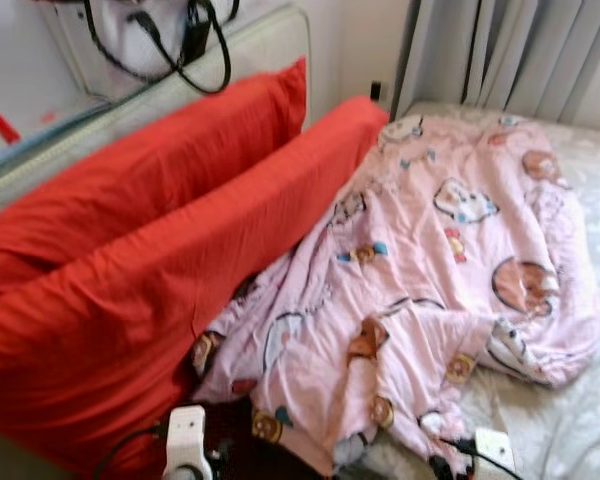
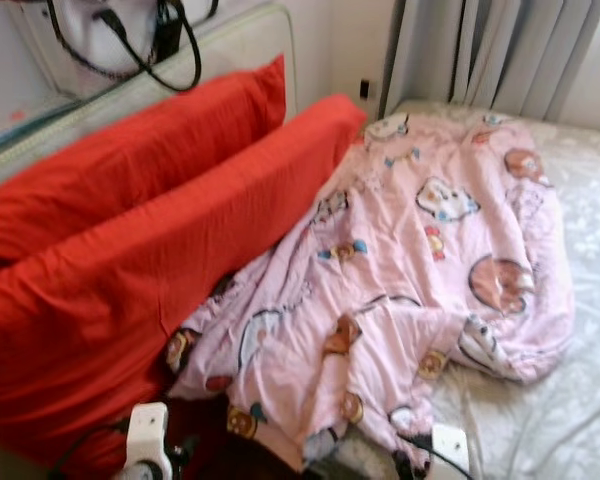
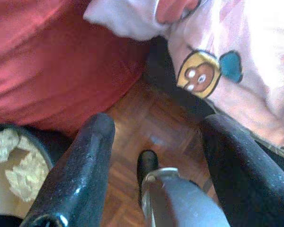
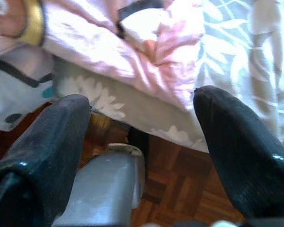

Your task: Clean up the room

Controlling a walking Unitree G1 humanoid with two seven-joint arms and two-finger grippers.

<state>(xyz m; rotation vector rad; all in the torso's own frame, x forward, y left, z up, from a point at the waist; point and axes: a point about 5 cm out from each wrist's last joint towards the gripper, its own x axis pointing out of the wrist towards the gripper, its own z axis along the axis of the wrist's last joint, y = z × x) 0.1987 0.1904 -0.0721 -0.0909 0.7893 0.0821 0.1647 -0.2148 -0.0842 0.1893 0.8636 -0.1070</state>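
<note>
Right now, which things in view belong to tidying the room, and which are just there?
Job: blanket, crumpled across the bed; two red pillows; open left gripper; open right gripper.
Just there: curtain, black cables, headboard, wood floor.

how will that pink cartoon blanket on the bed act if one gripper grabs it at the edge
The pink blanket lies rumpled in soft folds, so it will likely be floppy and drape rather than lift whole. It spreads across much of the bed and against the red pillows, so a one-point grab would probably drag and bunch. The open right gripper could likely pinch a fold easily.
</note>
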